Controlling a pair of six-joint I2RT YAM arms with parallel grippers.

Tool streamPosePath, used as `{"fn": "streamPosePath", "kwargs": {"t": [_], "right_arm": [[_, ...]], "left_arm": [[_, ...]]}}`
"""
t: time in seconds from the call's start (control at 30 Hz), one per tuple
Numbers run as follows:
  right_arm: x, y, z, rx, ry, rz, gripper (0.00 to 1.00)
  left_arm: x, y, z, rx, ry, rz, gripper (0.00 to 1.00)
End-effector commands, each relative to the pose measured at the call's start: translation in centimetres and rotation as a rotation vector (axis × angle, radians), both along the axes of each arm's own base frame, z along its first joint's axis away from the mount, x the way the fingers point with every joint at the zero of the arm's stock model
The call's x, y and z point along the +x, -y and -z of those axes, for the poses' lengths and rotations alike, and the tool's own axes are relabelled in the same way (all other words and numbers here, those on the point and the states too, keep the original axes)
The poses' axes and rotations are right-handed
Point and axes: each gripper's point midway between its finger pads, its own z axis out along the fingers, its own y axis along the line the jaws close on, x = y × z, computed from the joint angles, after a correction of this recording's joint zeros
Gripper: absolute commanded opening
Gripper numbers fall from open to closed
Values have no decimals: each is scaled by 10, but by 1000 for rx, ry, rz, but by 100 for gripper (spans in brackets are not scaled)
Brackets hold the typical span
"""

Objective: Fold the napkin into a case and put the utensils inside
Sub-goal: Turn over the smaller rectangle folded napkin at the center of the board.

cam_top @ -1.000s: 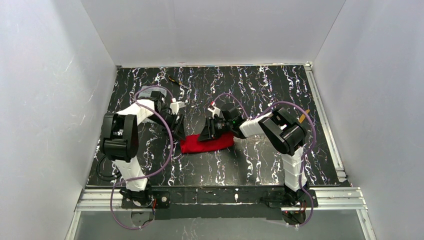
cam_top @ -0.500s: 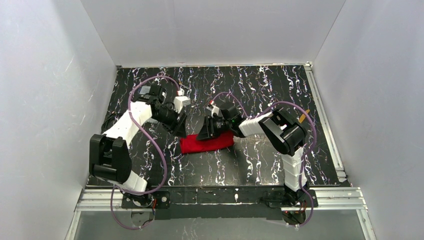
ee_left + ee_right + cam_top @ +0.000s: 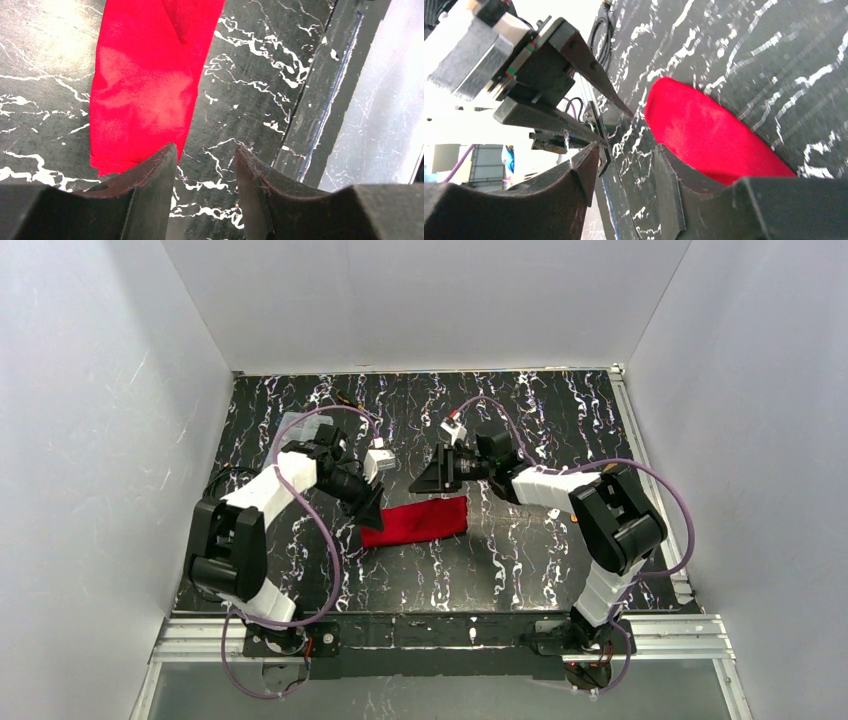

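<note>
Napkin (image 3: 415, 522) lies folded into a narrow strip on the tabletop (image 3: 520, 560), between the arms. Left claw (image 3: 205, 150) is parted and empty at its left end. Right claw (image 3: 626, 147) is parted and empty, just beyond the far edge (no contact seen). Recommend pinching the top layer only and folding without dragging.

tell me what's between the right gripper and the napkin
Only bare black marbled table lies between the right gripper and the napkin, nothing else; the right wrist view shows it.

Lab booth: white walls (image 3: 420, 300), marbled table (image 3: 540, 410)
</note>
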Motion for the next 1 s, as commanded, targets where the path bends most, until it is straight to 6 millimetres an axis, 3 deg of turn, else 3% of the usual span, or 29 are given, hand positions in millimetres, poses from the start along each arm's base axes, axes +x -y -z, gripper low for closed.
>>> {"fn": "streamPosePath", "kwargs": {"t": [0.0, 0.23, 0.73, 0.87, 0.97], "right_arm": [[-16, 20, 23, -31, -100, -14, 52], [-20, 43, 49, -38, -183, -5, 52], [-18, 62, 119, -211, -257, 23, 50], [-14, 61, 112, -215, -235, 28, 51], [-3, 60, 87, -209, -178, 33, 54]], "left_arm": [[3, 3, 21, 9, -19, 32, 43], [2, -8, 51, 96, -36, 46, 41], [0, -20, 82, 178, -38, 48, 39], [0, -19, 80, 174, -38, 42, 39], [3, -18, 70, 165, -19, 31, 41]]}}
